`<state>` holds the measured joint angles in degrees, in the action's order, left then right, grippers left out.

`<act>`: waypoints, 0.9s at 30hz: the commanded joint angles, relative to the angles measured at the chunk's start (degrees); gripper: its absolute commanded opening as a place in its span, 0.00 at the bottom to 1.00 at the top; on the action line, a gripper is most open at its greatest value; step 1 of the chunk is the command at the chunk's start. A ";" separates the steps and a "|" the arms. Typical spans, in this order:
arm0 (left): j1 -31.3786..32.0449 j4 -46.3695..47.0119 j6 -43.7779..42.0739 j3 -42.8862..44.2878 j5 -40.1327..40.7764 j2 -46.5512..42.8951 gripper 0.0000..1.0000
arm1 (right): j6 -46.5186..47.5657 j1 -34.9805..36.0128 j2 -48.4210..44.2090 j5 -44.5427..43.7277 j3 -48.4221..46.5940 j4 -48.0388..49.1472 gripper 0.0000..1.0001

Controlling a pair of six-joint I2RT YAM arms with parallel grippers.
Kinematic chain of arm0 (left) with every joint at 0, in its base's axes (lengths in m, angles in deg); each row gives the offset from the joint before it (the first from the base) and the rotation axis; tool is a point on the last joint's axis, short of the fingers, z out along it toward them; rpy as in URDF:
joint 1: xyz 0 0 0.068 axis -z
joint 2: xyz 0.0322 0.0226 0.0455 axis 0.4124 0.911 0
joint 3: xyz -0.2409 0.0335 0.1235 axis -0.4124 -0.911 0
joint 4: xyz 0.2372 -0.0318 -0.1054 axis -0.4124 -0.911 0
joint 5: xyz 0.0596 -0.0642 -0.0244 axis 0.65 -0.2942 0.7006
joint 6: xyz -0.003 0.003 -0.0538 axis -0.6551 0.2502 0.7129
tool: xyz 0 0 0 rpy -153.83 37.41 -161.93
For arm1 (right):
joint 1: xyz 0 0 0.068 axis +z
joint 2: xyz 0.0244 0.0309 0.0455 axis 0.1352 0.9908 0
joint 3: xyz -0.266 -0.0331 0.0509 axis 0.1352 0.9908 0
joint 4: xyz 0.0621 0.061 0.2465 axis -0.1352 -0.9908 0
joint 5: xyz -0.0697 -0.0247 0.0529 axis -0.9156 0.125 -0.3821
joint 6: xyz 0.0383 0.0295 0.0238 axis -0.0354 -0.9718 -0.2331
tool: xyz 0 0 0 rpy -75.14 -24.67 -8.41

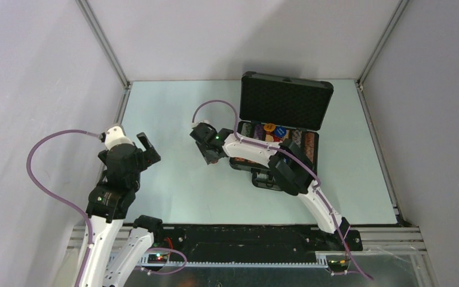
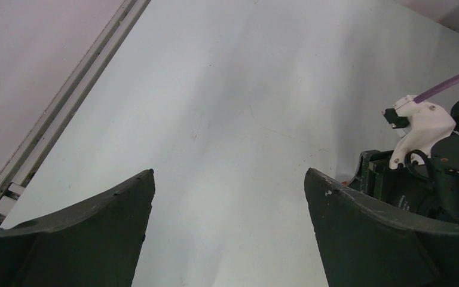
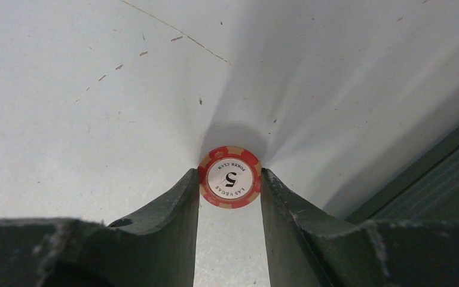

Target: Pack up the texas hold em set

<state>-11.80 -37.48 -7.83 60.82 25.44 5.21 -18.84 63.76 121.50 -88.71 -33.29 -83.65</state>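
Pale bench [image 1: 173,119] between grey walls, and the black case [image 1: 285,103] stands open toward the far side. Its foam lid [image 1: 284,89] is up and the multicoloured chip rows [image 1: 257,130] show inside. Just left of the case, the right gripper [image 1: 210,156] points down at the bench, jaws narrowed onto a red-white chip [image 3: 229,177] and pinching it by its edges, with a 5 on its face. Well left of the case, the left gripper [image 1: 147,147] hovers over the bench, jaws spread wide.
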 commanded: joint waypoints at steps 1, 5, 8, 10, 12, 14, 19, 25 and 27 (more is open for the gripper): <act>-0.58 0.47 0.72 0.79 0.44 0.05 1.00 | 0.89 0.00 -6.17 -2.28 -0.86 0.44 0.42; -0.59 0.46 0.73 0.78 0.60 0.04 1.00 | 0.86 -0.28 -9.43 -2.71 -1.07 0.41 0.43; -0.62 0.48 0.74 0.81 0.53 0.08 1.00 | 0.85 -0.73 -12.80 -3.32 -0.48 0.08 0.44; -0.61 0.49 0.74 0.79 0.53 0.01 1.00 | 0.79 -1.46 -15.21 -4.64 0.68 -0.65 0.44; -0.52 0.42 0.73 0.75 0.58 0.03 1.00 | 0.15 -2.77 -18.36 -5.74 3.93 -0.76 0.44; -0.58 0.50 0.71 0.76 0.58 0.03 1.00 | -0.73 -4.78 -22.17 -5.64 9.19 0.19 0.45; -0.55 0.45 0.77 0.75 0.36 0.14 0.99 | -2.06 -8.61 -31.55 -5.05 22.65 2.58 0.45; -0.67 0.48 0.78 0.81 0.38 0.19 0.98 | -2.98 -8.62 -34.60 -5.55 28.98 2.16 0.45; -0.64 0.48 0.72 0.81 0.37 0.25 0.98 | -3.37 -8.69 -34.69 -5.65 29.94 2.13 0.45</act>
<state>-11.80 -37.48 -7.83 60.82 25.44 5.21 -20.72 54.29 89.39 -93.35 -4.85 -82.47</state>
